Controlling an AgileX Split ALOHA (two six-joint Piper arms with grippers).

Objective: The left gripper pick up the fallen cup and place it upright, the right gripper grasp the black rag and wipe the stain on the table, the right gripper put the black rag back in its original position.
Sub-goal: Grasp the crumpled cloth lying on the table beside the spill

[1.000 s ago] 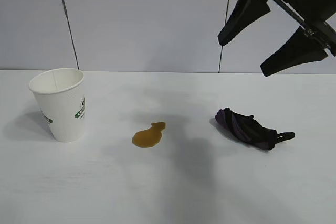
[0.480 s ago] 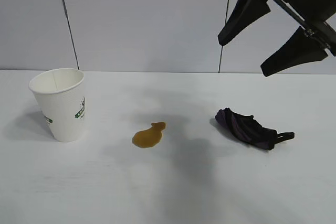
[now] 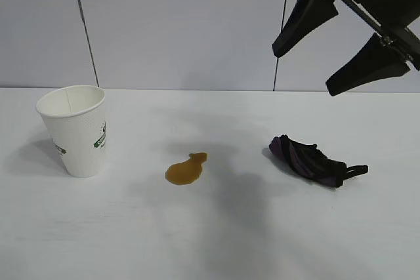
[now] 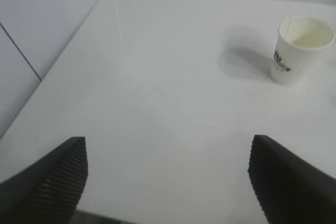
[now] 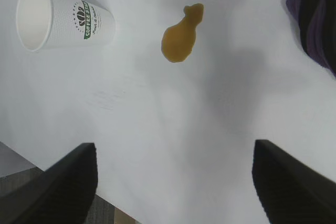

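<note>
The white cup (image 3: 74, 130) with a green logo stands upright at the left of the white table (image 3: 210, 240); it also shows in the left wrist view (image 4: 299, 50) and the right wrist view (image 5: 60, 18). The amber stain (image 3: 186, 169) lies mid-table, also in the right wrist view (image 5: 181, 35). The black rag (image 3: 313, 160) with purple stripes lies to its right, partly in the right wrist view (image 5: 317, 22). My right gripper (image 3: 305, 70) hangs open high above the rag, empty. My left gripper (image 4: 168, 145) is open and empty, far from the cup, out of the exterior view.
A grey panelled wall (image 3: 184, 24) runs behind the table. In the left wrist view the wall (image 4: 42, 19) borders the table's side. The right wrist view shows the table's near edge (image 5: 113, 205).
</note>
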